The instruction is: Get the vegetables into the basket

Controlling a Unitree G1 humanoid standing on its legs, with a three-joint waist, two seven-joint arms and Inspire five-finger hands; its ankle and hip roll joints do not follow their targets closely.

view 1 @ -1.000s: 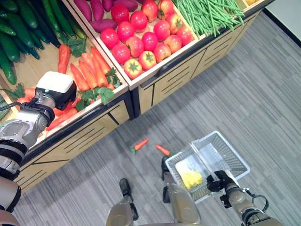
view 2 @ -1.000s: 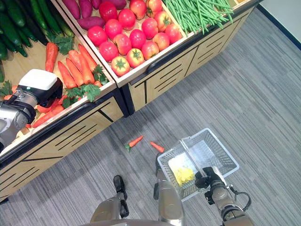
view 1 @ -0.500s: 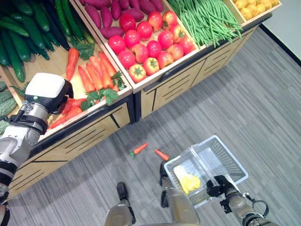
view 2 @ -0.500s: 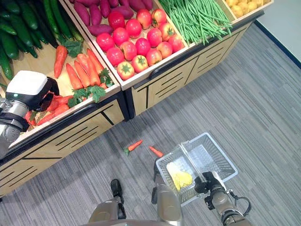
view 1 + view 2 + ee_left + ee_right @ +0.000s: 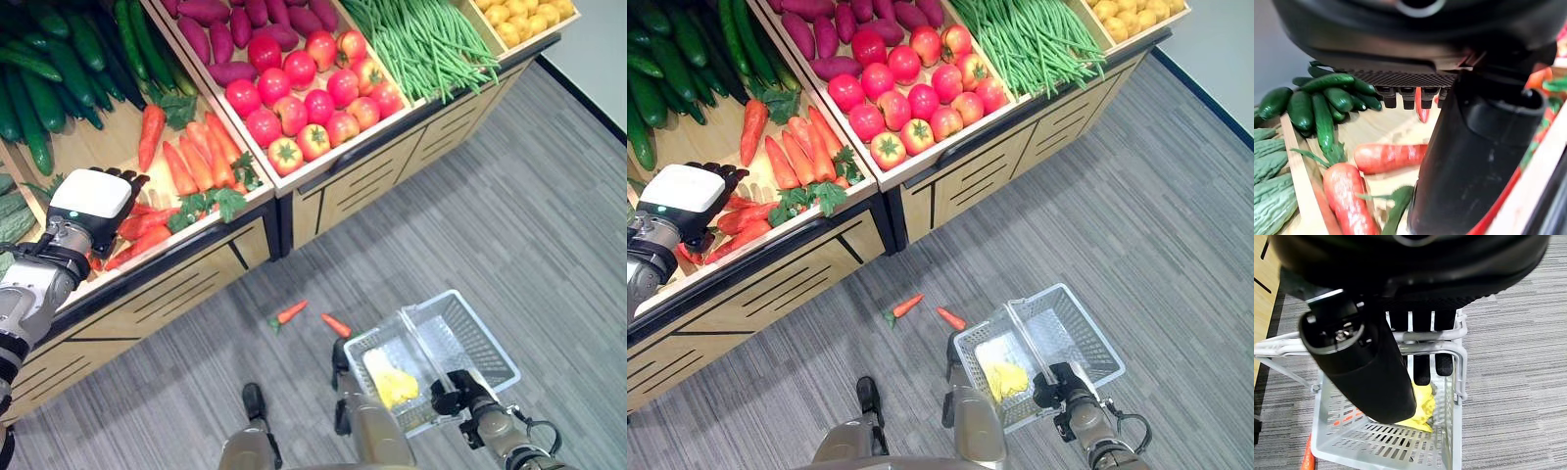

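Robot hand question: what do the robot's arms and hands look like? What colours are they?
The arms are silver-grey metal with rounded segments and dark rings at the joints. The left robot hand is dark, with black fingers and a glossy white plate across its back. The right robot hand is black with a white plate on its back, chunky and blocky. Up close, its thumb looks like a thick, smooth black tube.

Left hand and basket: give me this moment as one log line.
left hand: open over carrots in bin | right hand: shut on basket handle | basket: yellow item inside | floor: two carrots
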